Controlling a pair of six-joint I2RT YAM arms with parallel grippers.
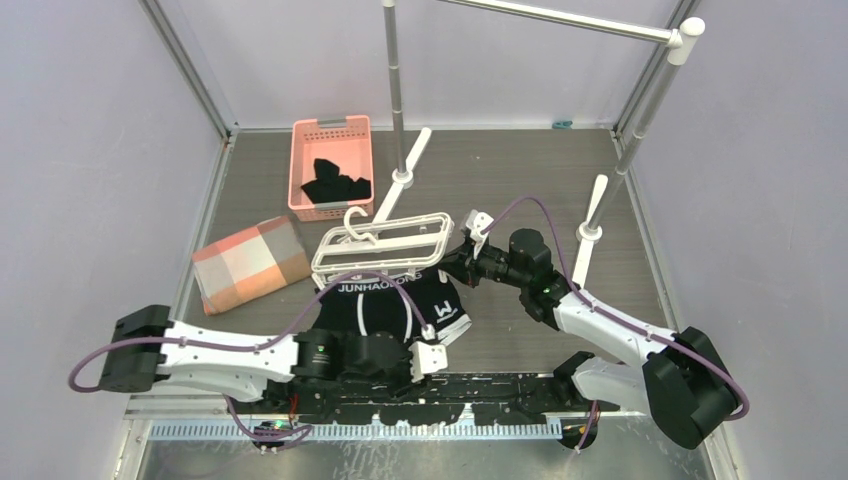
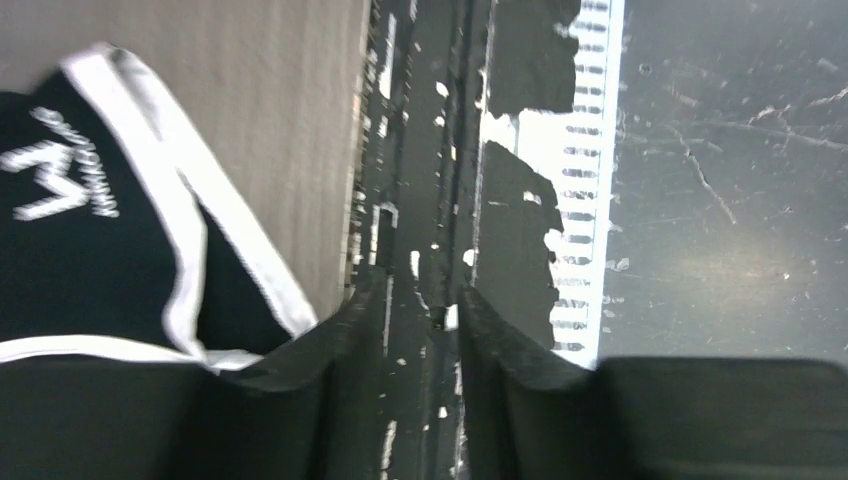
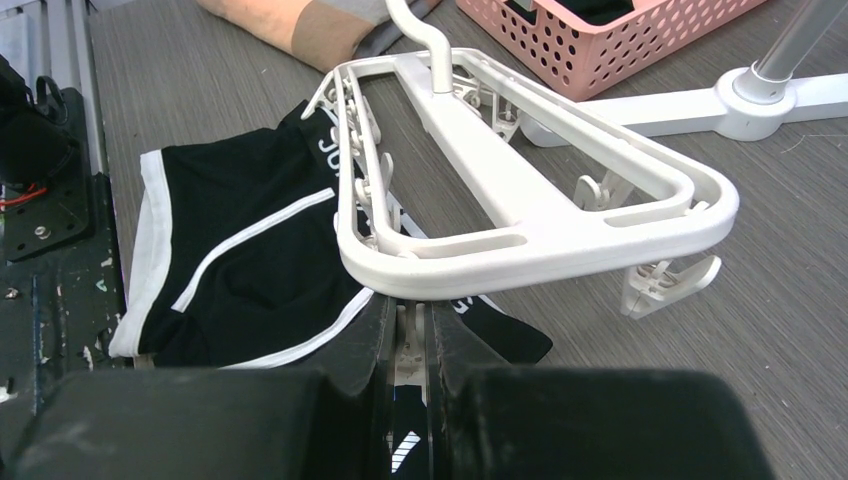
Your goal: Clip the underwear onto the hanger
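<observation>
the right hand (image 3: 405,322) is clamped narrowly on a small white clip under the near end of the hanger (image 3: 540,235). that white frame slants across the counter (image 1: 520,180) with its hook toward the far left. one long side lies over the lettered waistband of the underwear (image 3: 240,250), which is spread flat on the counter between the two arms, legs toward the near edge.

the left hand (image 2: 412,305) has its fingers apart with nothing between them. it is low over the dark strip at the near edge, just beside the underwear's white-trimmed leg.

farther off are a checked cloth (image 1: 250,262) at the left, a pink basket (image 1: 300,170) holding dark garments, and a rail stand (image 1: 395,90) behind.
</observation>
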